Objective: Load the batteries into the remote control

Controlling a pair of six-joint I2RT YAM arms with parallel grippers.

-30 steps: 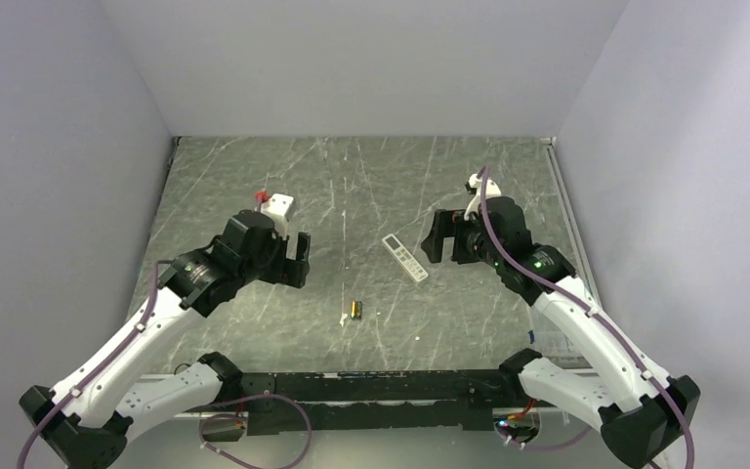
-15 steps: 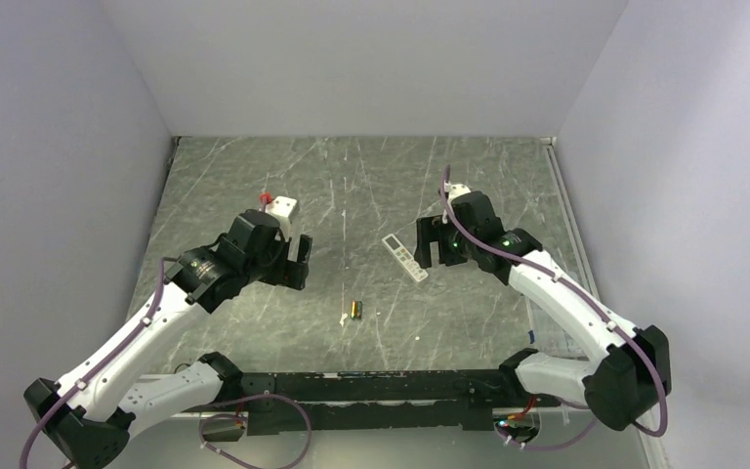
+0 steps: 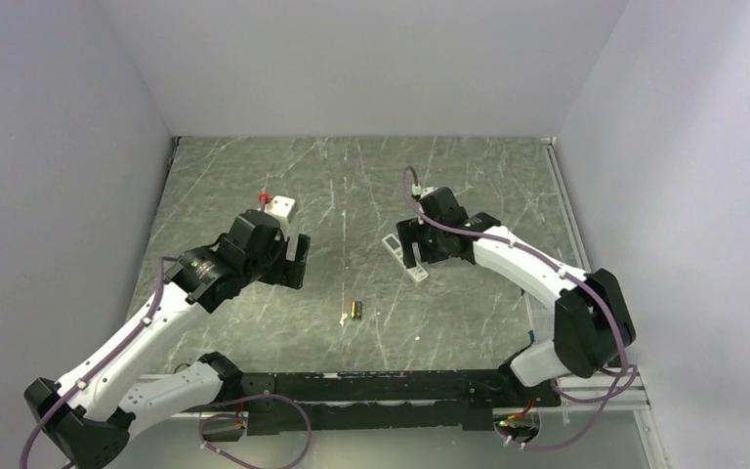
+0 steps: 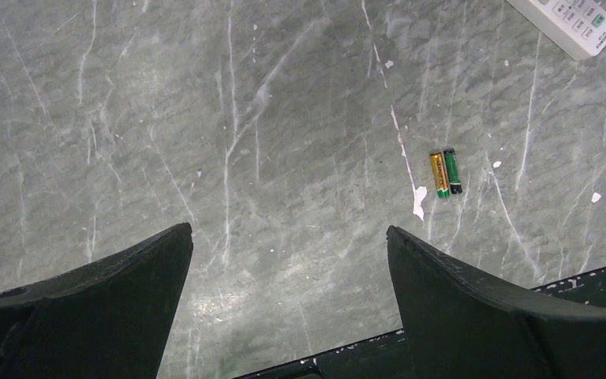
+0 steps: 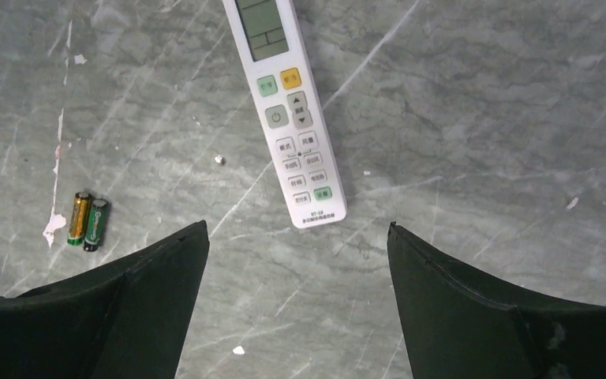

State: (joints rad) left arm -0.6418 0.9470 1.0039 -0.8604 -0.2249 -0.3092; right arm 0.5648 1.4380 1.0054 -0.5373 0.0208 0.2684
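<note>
The white remote control point(image 3: 405, 259) lies buttons up near the table's middle; it also shows in the right wrist view point(image 5: 288, 126) and at the top right of the left wrist view point(image 4: 570, 24). Two batteries point(image 3: 354, 311), one gold and one green-dark, lie side by side nearer the front; they show in the left wrist view point(image 4: 446, 172) and the right wrist view point(image 5: 87, 221). My right gripper point(image 3: 416, 252) is open and empty, hovering over the remote. My left gripper point(image 3: 298, 262) is open and empty, left of the batteries.
A small white camera mount point(image 3: 279, 206) with a red bit beside it sits on the left gripper's wrist. Grey walls close the table on three sides. The black base rail point(image 3: 391, 386) runs along the front edge.
My right gripper has swung left from beside the remote to over it. The left gripper has barely moved. The remote and batteries have not moved.
</note>
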